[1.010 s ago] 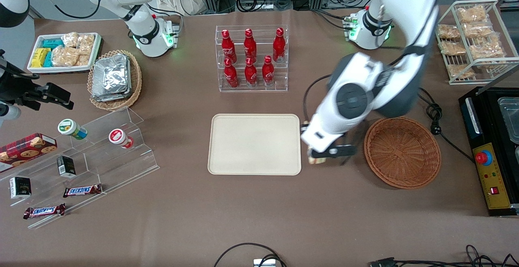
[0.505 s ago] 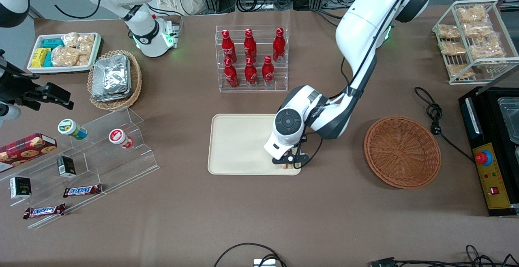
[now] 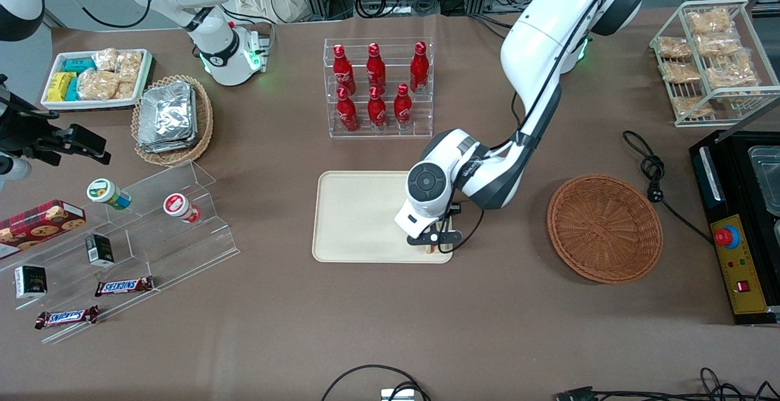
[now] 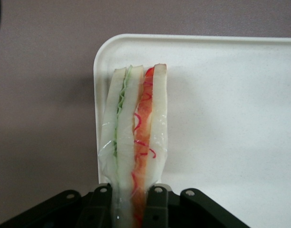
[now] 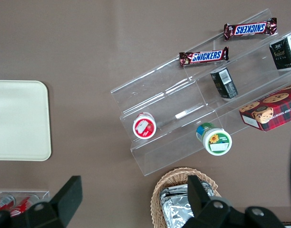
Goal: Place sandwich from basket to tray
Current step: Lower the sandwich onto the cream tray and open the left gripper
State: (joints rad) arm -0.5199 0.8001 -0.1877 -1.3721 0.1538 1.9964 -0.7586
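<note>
My gripper (image 4: 133, 199) is clamped on the sandwich (image 4: 133, 142), wedge on edge over the tray (image 4: 231, 118) corner nearest the front camera, close to the rim. It's already lowered onto the tray, and I release it here next; the basket (image 3: 604, 228) sits empty toward my end.

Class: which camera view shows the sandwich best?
The left wrist view: the sandwich shows its bread layers and red and green filling, clamped in the gripper over a corner of the tray. The front view shows only a sliver under the arm; the right wrist view shows none of it.
</note>
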